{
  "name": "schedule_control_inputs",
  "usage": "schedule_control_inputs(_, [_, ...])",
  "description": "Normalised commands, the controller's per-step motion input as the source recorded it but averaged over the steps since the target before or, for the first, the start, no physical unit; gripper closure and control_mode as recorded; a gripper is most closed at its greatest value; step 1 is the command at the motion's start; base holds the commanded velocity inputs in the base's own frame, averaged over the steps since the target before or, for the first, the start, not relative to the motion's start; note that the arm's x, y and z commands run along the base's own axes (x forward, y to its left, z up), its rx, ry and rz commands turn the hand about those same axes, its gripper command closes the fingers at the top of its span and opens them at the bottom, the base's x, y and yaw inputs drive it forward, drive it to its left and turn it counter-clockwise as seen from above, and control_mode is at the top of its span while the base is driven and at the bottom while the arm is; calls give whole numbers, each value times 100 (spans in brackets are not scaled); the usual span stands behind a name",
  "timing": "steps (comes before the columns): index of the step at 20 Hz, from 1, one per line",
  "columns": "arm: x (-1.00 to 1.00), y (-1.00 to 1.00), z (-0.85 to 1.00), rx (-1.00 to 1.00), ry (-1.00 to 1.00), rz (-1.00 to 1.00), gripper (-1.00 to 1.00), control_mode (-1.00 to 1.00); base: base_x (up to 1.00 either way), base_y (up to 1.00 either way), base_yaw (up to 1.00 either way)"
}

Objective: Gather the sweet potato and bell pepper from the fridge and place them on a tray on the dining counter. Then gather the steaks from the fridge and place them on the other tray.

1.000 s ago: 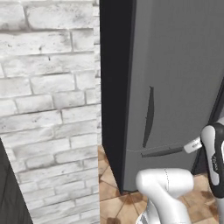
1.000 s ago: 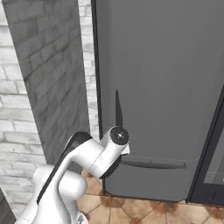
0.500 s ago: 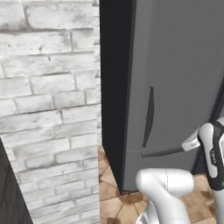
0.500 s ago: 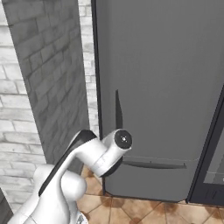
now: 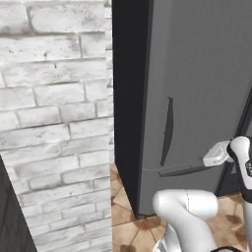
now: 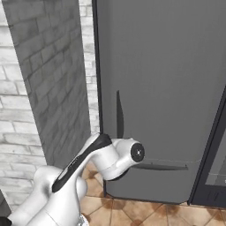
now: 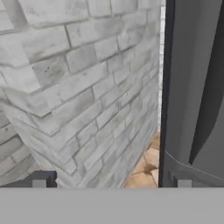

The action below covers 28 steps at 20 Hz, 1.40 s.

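Note:
The grey fridge (image 5: 197, 74) (image 6: 163, 66) stands shut, with its long curved dark handle (image 5: 168, 130) (image 6: 119, 114) upright on the door. My gripper (image 7: 111, 181) is open, its two tips far apart with nothing between them. It looks along the fridge's left edge (image 7: 168, 87) towards the brick wall. My hand (image 5: 216, 153) hovers in front of the lower door, to the right of the curved handle, without touching it. The sweet potato, bell pepper, steaks, trays and dining counter are out of view.
A white brick wall (image 5: 54, 123) (image 6: 48, 79) (image 7: 78, 78) juts out close to the fridge's left side, leaving a narrow dark gap. A horizontal dark handle (image 5: 187, 171) (image 6: 163, 167) marks the lower drawer. A dark appliance (image 6: 216, 167) adjoins on the right. Brown floor tiles (image 5: 123, 216) lie below.
My wrist has swung a little to the right and lower across the fridge door. The gripper stays open, and the fridge stays shut.

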Motion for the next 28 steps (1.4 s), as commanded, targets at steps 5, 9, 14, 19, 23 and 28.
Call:
schedule_control_inputs(5, [11, 2, 0, 8, -15, -2, -100, -100, 0, 0, 0])
schedule_control_inputs(9, [9, 12, 0, 0, -22, -1, -100, -100, 0, 0, 0])
schedule_control_inputs(14, [18, 30, 0, 0, -9, -2, -100, -100, 0, 0, 0])
schedule_control_inputs(19, [26, 25, 3, 0, 2, -1, -100, -100, 0, 0, 0])
schedule_control_inputs(23, [39, 7, 8, 0, 13, 0, -100, -100, 0, 0, 0])
schedule_control_inputs(28, [37, 0, 5, 1, 8, -4, -100, -100, 0, 0, 0])
